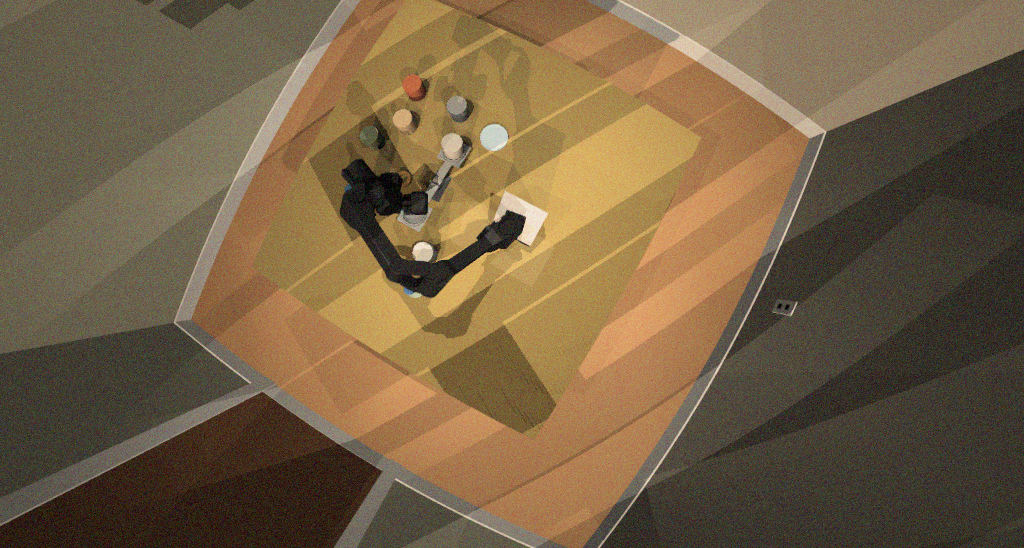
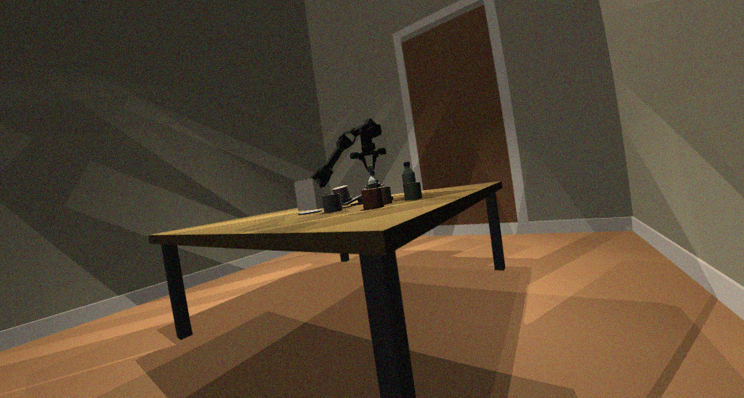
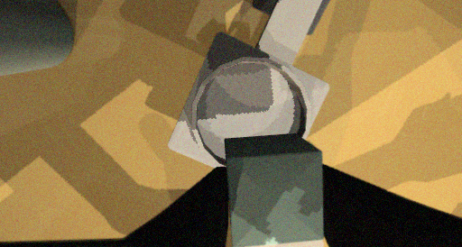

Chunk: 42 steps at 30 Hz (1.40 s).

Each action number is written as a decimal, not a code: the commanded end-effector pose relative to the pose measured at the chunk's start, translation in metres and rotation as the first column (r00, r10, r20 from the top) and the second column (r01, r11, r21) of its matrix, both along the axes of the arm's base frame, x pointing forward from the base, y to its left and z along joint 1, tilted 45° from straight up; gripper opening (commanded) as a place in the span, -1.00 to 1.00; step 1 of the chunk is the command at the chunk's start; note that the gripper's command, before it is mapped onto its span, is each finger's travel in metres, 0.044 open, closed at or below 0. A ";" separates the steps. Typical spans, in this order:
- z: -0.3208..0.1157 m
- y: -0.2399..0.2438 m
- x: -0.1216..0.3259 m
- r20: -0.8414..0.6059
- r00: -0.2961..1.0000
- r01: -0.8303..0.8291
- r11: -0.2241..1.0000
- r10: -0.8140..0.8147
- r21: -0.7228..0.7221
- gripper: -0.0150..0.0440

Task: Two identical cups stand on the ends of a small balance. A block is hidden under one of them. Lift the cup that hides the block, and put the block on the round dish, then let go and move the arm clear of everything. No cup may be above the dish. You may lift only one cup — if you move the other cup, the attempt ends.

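The claw [image 1: 415, 202] [image 2: 371, 171] [image 3: 266, 175] is clamped on the block [image 3: 277, 190], which shows at lower centre of the wrist view, overlapping the near edge of the ringed pan [image 1: 413, 224] [image 3: 316, 88]; from that view it looks raised off the pan, though by how much I cannot tell. Its visible face is nearly square, so no long axis stands out. What matters now is the dish [image 1: 494, 136]: in the top view it lies up and to the right of the claw, past the balance [image 1: 441, 176] [image 3: 295, 23], whose own length runs from lower left to upper right. The direct way there skirts the far pan, where the standing cup [image 1: 452, 143] sits just left of the dish, so the block probably wants more height and a path along the beam's right side. A knock to that cup would end the attempt. Counting: one arm, one block, one dish, one balance with two pans, one cup on it, and one pale cup [image 1: 423, 249] off it below the near pan, likely the lifted one; also four other cylinders, red [image 1: 413, 85], peach [image 1: 403, 119], grey [image 1: 457, 106] and green [image 1: 369, 136], at upper left.
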<state>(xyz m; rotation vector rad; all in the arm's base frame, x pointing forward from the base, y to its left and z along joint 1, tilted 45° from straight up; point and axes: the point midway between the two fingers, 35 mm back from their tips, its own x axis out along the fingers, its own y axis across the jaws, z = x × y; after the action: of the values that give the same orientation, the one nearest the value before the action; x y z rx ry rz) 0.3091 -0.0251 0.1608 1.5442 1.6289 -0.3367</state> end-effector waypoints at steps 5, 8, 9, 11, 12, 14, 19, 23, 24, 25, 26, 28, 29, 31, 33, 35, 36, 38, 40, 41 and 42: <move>-0.004 -0.020 0.001 0.004 1.000 0.001 1.000 -0.001 -0.010 -0.49; -0.030 -0.044 0.005 0.003 1.000 0.006 1.000 -0.006 -0.023 -0.49; -0.038 -0.052 0.006 0.002 1.000 0.007 1.000 -0.007 -0.027 -0.49; -0.056 -0.067 0.006 0.001 1.000 0.009 0.999 -0.009 -0.034 -0.49; -0.066 -0.075 0.006 0.001 1.000 0.010 0.999 -0.010 -0.038 -0.49; -0.084 -0.090 0.004 0.000 1.000 0.011 0.999 -0.011 -0.043 -0.49; -0.131 -0.124 -0.007 -0.004 1.000 0.013 0.999 -0.013 -0.053 -0.49; -0.169 -0.148 -0.022 -0.006 1.000 0.012 0.998 -0.012 -0.056 -0.49; -0.179 -0.153 -0.027 -0.006 1.000 0.011 0.998 -0.012 -0.056 -0.49; -0.188 -0.158 -0.031 -0.007 1.000 0.011 0.998 -0.011 -0.056 -0.49; -0.198 -0.163 -0.036 -0.007 1.000 0.010 0.998 -0.011 -0.055 -0.49; -0.217 -0.172 -0.047 -0.007 1.000 0.009 0.999 -0.010 -0.054 -0.49; -0.226 -0.176 -0.052 -0.007 1.000 0.009 0.999 -0.009 -0.052 -0.49; -0.245 -0.182 -0.064 -0.007 1.000 0.007 0.999 -0.007 -0.049 -0.49; -0.264 -0.187 -0.077 -0.006 1.000 0.005 0.999 -0.005 -0.045 -0.49; -0.282 -0.191 -0.090 -0.004 1.000 0.003 0.999 -0.003 -0.040 -0.49; -0.291 -0.192 -0.097 -0.003 1.000 0.002 0.999 -0.002 -0.037 -0.49; -0.309 -0.194 -0.111 -0.001 1.000 0.000 1.000 0.000 -0.030 -0.49; -0.321 -0.194 -0.120 0.001 1.000 -0.001 1.000 0.001 -0.025 -0.49; -0.322 -0.194 -0.121 0.002 1.000 -0.002 1.000 0.002 -0.024 -0.49; -0.322 -0.194 -0.121 0.002 1.000 -0.002 1.000 0.002 -0.024 -0.49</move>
<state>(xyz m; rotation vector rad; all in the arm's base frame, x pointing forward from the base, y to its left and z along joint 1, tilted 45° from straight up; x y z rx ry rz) 0.1924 -0.2179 -0.1544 1.5400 1.6229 -0.3635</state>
